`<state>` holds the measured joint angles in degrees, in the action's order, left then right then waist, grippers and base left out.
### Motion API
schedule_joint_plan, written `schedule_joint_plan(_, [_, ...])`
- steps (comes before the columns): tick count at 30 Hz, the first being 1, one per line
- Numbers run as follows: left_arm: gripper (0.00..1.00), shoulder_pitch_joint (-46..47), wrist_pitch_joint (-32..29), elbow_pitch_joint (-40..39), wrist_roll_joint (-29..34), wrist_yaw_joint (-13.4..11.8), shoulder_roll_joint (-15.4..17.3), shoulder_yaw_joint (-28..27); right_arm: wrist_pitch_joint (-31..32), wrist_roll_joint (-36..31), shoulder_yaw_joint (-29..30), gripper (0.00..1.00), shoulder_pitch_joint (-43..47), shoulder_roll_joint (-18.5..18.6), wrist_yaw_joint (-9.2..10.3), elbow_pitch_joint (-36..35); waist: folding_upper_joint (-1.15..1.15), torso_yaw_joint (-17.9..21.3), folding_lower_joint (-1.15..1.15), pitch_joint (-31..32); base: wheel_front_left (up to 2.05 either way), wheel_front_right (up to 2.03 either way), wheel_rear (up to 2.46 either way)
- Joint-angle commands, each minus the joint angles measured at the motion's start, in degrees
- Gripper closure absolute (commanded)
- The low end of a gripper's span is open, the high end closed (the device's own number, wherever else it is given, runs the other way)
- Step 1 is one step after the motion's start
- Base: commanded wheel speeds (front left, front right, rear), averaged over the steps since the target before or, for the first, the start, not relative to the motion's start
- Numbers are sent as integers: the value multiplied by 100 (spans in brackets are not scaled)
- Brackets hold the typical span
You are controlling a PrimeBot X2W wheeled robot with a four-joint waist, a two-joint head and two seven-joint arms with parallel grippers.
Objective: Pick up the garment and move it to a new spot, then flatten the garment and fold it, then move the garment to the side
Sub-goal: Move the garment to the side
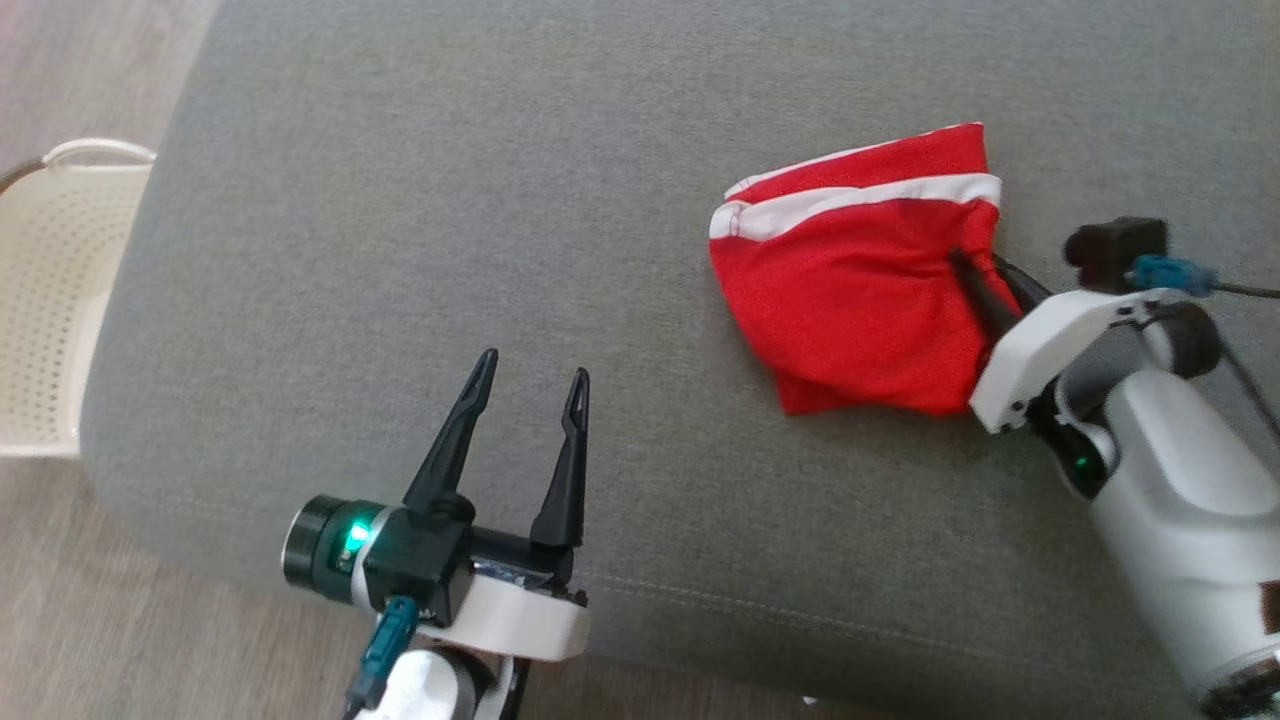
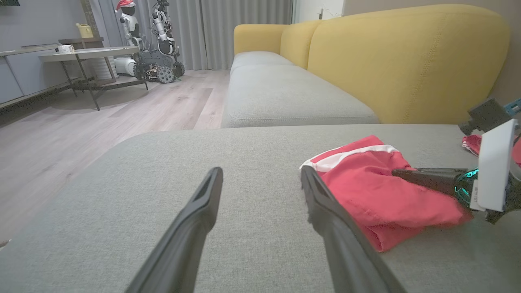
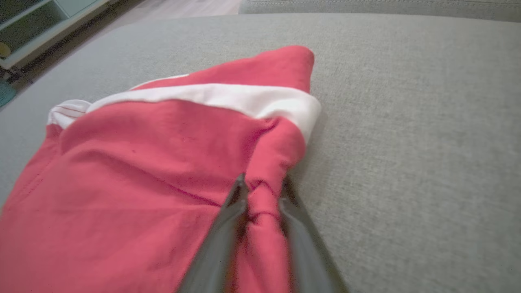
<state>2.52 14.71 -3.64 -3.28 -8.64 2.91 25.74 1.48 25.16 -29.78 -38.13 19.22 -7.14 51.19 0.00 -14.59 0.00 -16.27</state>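
Observation:
A red garment (image 1: 850,300) with a white band lies folded on the grey cushion (image 1: 500,200), right of centre in the head view. My right gripper (image 1: 975,270) is shut on the garment's right edge; the right wrist view shows a ridge of red cloth (image 3: 262,195) pinched between its two fingers. My left gripper (image 1: 530,385) is open over bare cushion, well to the left of the garment and holding nothing. In the left wrist view the garment (image 2: 378,195) lies just right of the right-hand finger (image 2: 325,211).
A white perforated basket (image 1: 50,300) stands on the wooden floor beside the cushion's left edge. The left wrist view shows a yellow sofa back (image 2: 407,61), a table (image 2: 85,55) and another robot (image 2: 156,40) across the room. More red cloth (image 2: 472,142) lies at the far right.

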Motion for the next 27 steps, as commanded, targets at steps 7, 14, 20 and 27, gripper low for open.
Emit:
schedule_joint_plan(7, [0, 187, 29, -231, -2, -22, -3, -224, -275, 246, -24, 100, -162, 533, -35, -471, 0, 414, 0, -83, 0, 0, 0])
schedule_joint_plan(14, [0, 306, 29, -247, 96, 72, -3, -330, -66, 277, 317, 100, -143, 1155, -35, -959, 0, 921, 0, -261, 0, 0, 0])
schedule_joint_plan(20, [0, 389, 29, -231, 188, 167, -2, -412, 157, 370, 892, 100, 26, 1551, -35, -1448, 0, 1188, 0, -371, 0, 0, 0])
schedule_joint_plan(27, [0, 436, 29, -206, 246, 272, 10, -449, 512, 358, 1601, 100, 317, 1823, -35, -1884, 0, 1294, 0, -444, 0, 0, 0])
